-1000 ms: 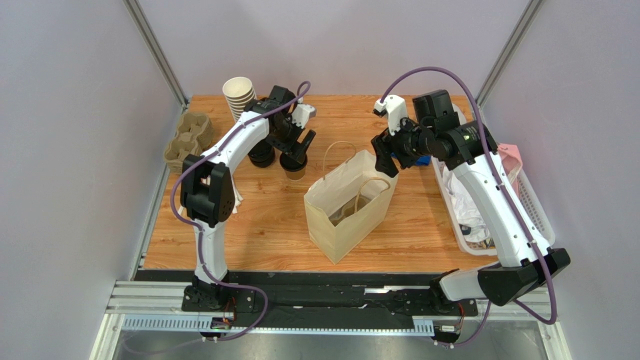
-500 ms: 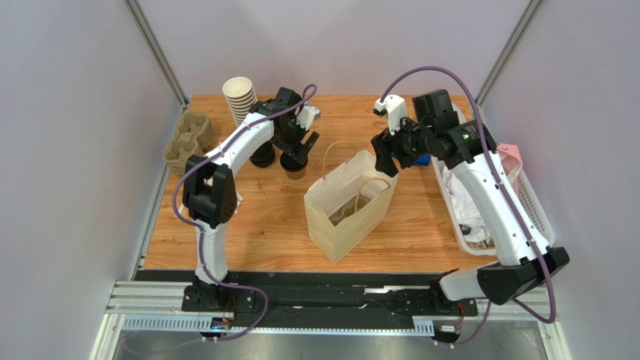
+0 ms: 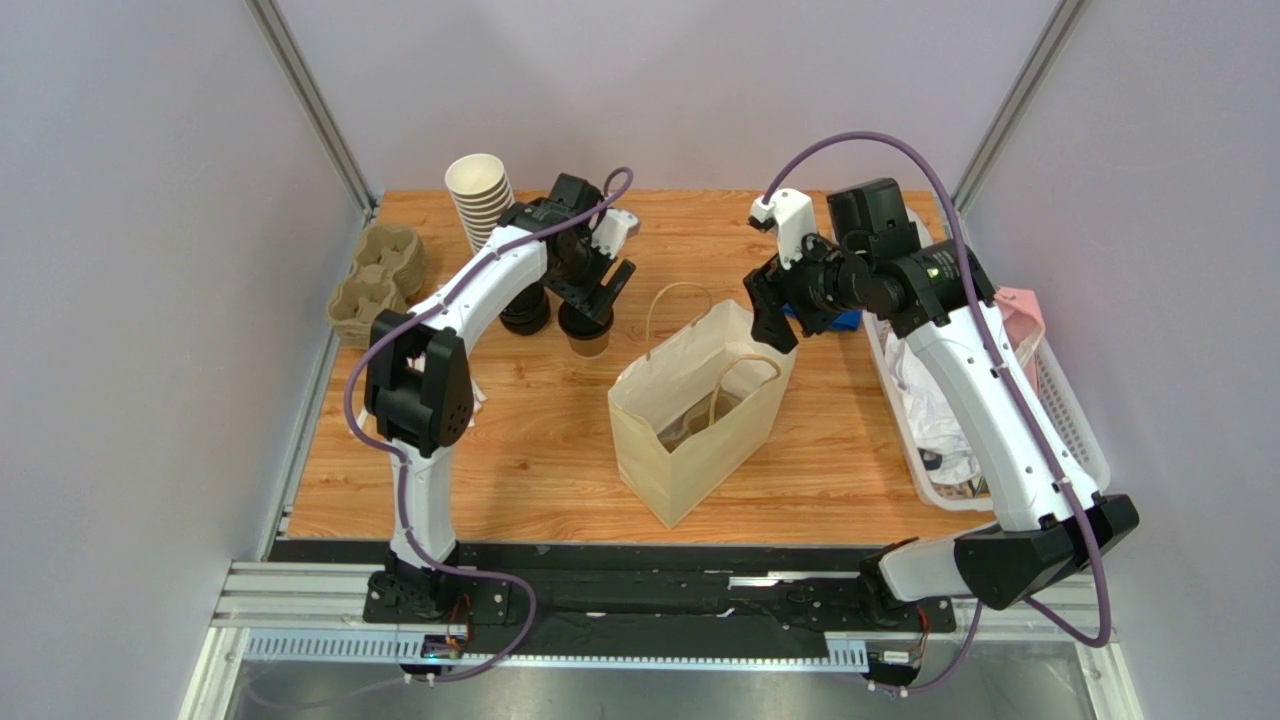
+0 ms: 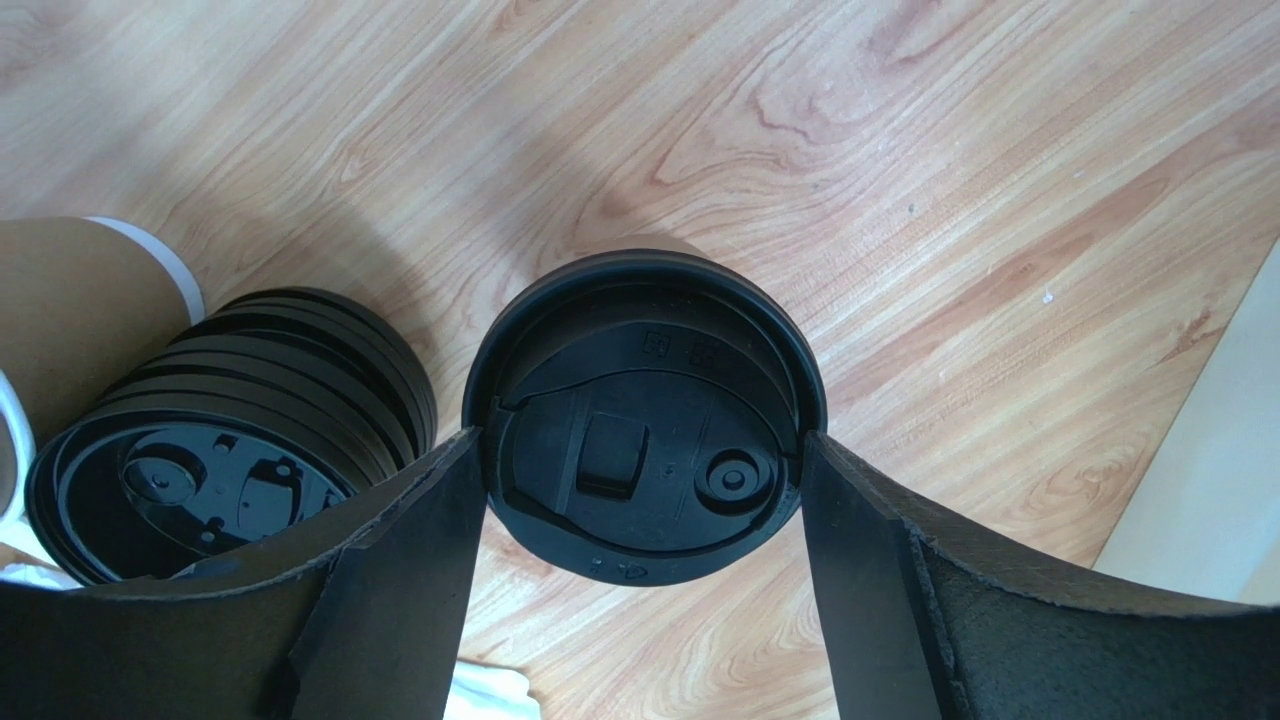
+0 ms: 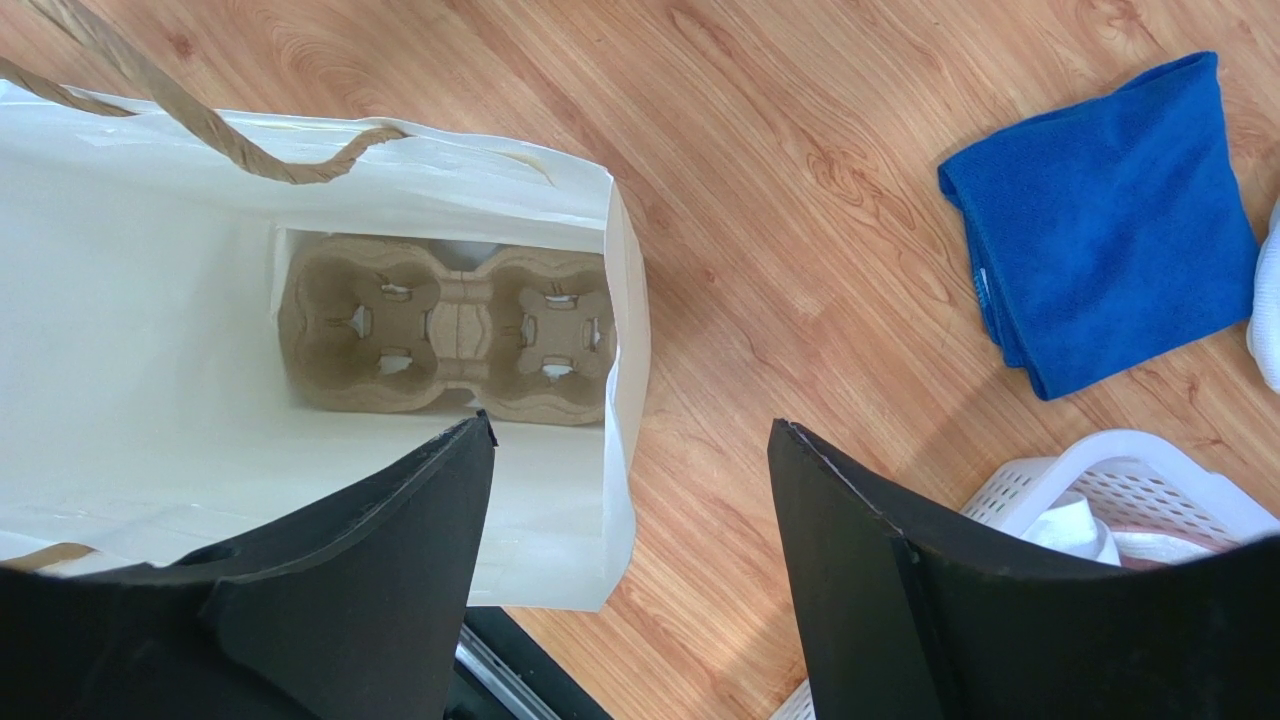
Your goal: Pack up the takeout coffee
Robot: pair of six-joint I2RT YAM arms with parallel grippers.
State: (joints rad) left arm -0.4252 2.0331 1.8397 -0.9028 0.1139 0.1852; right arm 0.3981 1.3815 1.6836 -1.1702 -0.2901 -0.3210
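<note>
The takeout coffee (image 4: 646, 435), a brown cup under a black lid, stands on the wooden table (image 3: 541, 435), and its brown side (image 3: 588, 342) shows under the arm in the top view. My left gripper (image 4: 643, 438) straddles it from above, with both fingers (image 4: 436, 540) touching the lid's rim, left and right. My right gripper (image 5: 631, 428) hangs open over the right rim of the open white paper bag (image 5: 150, 225), gripping nothing. Inside the bag lies a cardboard cup carrier (image 5: 451, 323). In the top view the bag (image 3: 699, 413) stands mid-table.
A stack of loose black lids (image 4: 226, 450) sits just left of the coffee, with stacked lidless cups (image 3: 478, 192) behind. Another cardboard carrier (image 3: 373, 278) lies at the table's left edge. A blue cloth (image 5: 1112, 210) and a white basket (image 3: 1037, 405) are at the right.
My left gripper has narrowed onto the coffee's lid and shifted slightly toward the back. The right arm and the bag have not moved.
</note>
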